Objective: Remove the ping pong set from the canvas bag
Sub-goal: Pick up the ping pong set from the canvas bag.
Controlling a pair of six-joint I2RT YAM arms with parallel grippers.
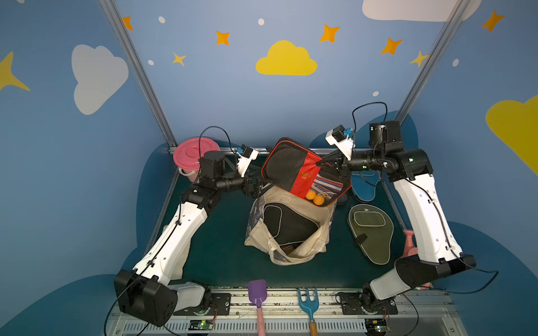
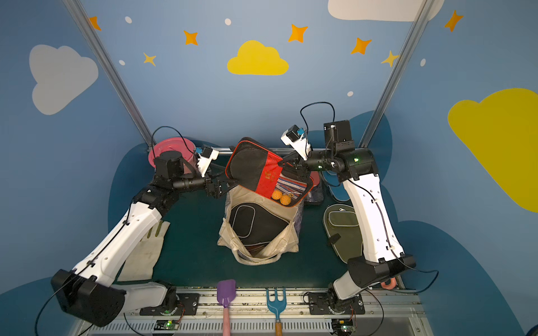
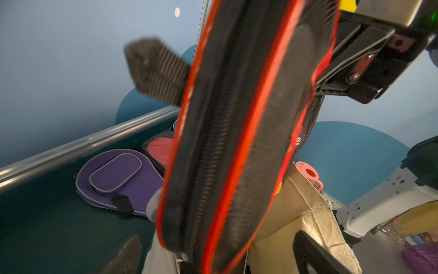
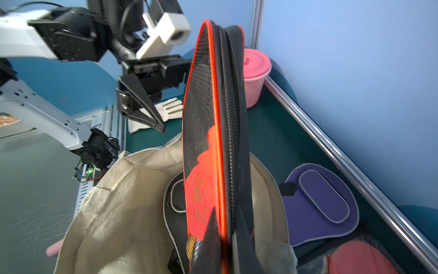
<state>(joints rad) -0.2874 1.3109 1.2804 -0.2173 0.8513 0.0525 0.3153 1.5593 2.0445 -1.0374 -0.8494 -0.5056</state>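
Right wrist view: right gripper [image 4: 227,249] pinches the case [image 4: 206,113], slanted ten-to-four o'clock in a top view, open empty left gripper [image 1: 263,186] at its nine.

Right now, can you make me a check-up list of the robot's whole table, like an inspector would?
Surface: dark green mat, partly covered.
Job's things: black-red case lifted over the canvas bag; black cover inside the bag; olive cover, blue cover and purple cover lie out on the mat.
Clutter: pink bucket, white glove, purple shovel, blue rake.
Grippers: right gripper shut on the case; left gripper open beside it.
Cables: black cable loop over each wrist; no snag seen.
Surroundings: blue walls with clouds and stars; metal frame posts.
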